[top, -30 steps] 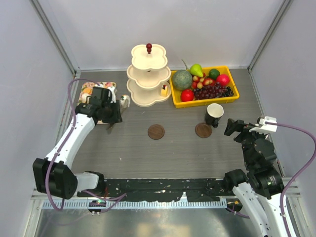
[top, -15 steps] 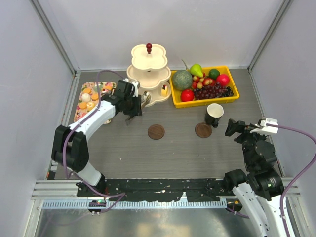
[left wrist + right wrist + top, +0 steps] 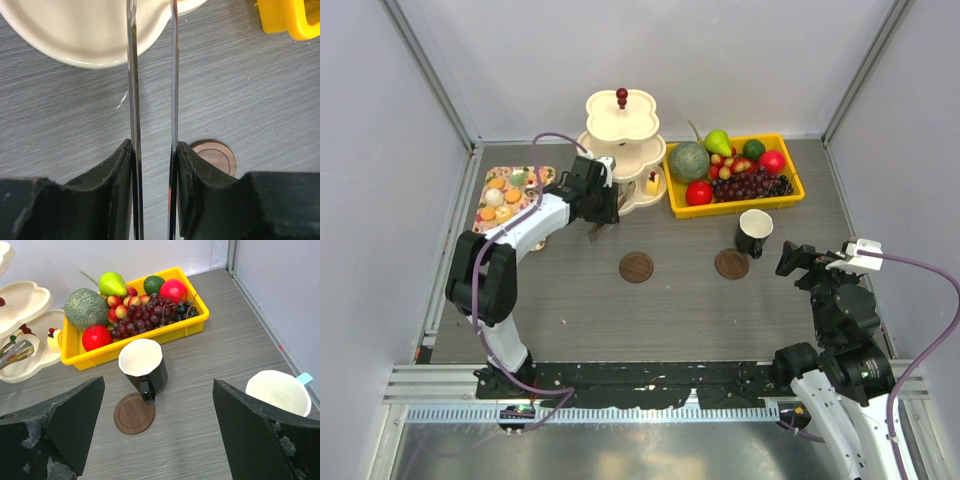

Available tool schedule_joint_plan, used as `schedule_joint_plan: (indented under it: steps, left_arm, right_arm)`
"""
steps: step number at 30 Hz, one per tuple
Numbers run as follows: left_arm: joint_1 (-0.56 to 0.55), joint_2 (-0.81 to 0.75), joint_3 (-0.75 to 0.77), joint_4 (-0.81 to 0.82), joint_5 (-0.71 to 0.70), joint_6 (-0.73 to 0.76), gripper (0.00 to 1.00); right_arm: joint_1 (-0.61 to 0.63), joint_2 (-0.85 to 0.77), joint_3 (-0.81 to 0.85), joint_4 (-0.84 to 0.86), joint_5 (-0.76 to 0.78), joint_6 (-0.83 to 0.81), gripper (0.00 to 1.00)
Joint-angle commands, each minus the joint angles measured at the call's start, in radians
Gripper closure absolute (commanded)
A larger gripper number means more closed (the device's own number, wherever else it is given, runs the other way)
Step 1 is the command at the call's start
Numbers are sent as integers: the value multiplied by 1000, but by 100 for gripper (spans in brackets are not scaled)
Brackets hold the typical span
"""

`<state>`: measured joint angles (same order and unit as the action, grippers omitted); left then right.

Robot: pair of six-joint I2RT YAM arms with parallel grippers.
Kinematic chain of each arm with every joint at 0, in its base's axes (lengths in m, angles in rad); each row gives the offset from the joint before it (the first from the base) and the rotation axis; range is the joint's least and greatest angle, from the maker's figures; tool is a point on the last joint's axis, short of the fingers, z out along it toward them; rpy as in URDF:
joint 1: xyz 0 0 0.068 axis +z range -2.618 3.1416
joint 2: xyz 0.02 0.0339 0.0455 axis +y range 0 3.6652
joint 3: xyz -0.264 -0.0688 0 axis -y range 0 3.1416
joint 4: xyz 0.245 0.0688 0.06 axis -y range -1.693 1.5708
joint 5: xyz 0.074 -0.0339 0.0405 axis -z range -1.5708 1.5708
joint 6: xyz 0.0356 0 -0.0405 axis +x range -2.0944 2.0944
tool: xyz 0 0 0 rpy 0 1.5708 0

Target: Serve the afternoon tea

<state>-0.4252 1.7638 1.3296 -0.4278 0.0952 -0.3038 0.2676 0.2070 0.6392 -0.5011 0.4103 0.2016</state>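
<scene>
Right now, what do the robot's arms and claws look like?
The left arm and right arm are white tubes with black joints; purple cables loop along them. The left claw and right claw each have two black, wedge-shaped fingers, scuffed at the edges.

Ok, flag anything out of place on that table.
The black mug stands beside one coaster, not on it; the other coaster is bare, and the white mug sits far off to the right. Nothing looks spilled or damaged.

no readable text, no labels, no brands, no numbers on anything in view
</scene>
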Motion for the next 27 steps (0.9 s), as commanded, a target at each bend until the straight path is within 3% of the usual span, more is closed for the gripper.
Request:
schedule_joint_plan:
  steps: [1, 20, 27]
  left_arm:
    - [-3, 19, 51, 92, -17, -4, 67]
    - [-29, 121, 86, 167, -51, -40, 58]
    - [-37, 134, 92, 147, -55, -49, 49]
  right_arm:
    - [4, -3, 2, 45, 21, -18, 4]
    - [5, -9, -1, 47, 19, -19, 4]
    - [5, -15, -4, 47, 18, -21, 4]
